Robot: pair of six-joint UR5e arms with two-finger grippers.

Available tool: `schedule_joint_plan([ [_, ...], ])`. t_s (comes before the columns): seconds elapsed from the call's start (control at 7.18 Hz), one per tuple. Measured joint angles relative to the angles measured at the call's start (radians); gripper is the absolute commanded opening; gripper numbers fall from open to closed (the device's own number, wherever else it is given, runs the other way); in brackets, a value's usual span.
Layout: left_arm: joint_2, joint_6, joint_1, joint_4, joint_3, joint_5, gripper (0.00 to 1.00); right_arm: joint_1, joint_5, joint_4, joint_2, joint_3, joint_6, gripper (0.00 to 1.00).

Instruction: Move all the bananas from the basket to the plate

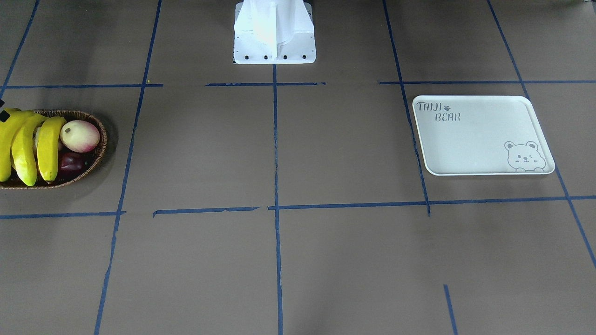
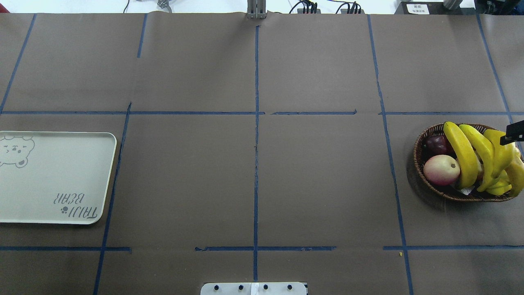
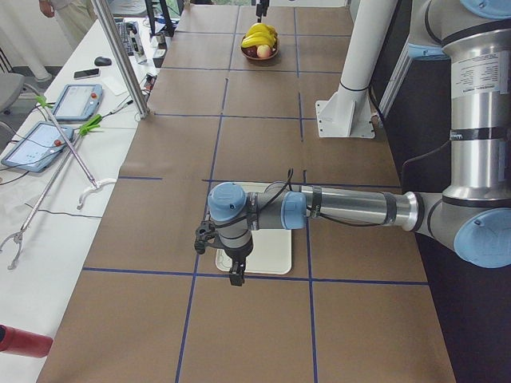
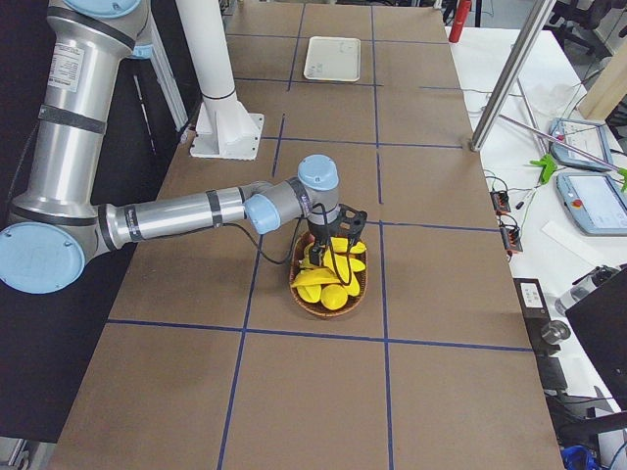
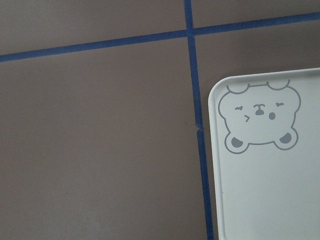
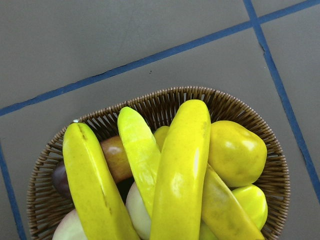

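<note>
Several yellow bananas (image 2: 470,153) lie piled in the brown wicker basket (image 2: 421,144) at the table's right end; they also show in the right wrist view (image 6: 182,165) and the front view (image 1: 28,144). My right gripper (image 4: 326,262) hangs just above the bananas; only a black fragment of it (image 2: 514,133) shows overhead, but it is open. The cream plate (image 2: 57,176) with the bear print lies empty at the left end. My left gripper (image 3: 234,277) hangs over the plate's bear corner (image 5: 260,120); it is open.
A round pink-cream fruit (image 2: 441,170), a dark red fruit (image 2: 437,143) and plump yellow-green fruits (image 6: 235,152) share the basket. The white robot base (image 1: 274,42) stands at the table's middle edge. A side table with tablets (image 3: 72,100) and a metal pole (image 3: 120,56) runs along the far side.
</note>
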Motion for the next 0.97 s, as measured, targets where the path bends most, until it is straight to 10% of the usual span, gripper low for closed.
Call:
schedule_joint_plan([
  [0.42,0.0,0.0,0.0,-0.001,0.004,0.0,1.0,-0.078,-0.077,0.027,0.0,-0.026,0.017,0.7],
  [0.7,0.0,0.0,0.0,0.001,0.005,0.0,1.0,-0.096,-0.092,0.028,0.001,-0.035,0.013,0.08],
  [0.97,0.0,0.0,0.0,0.002,0.004,0.0,1.0,-0.098,-0.098,0.028,0.001,-0.035,0.01,0.0],
])
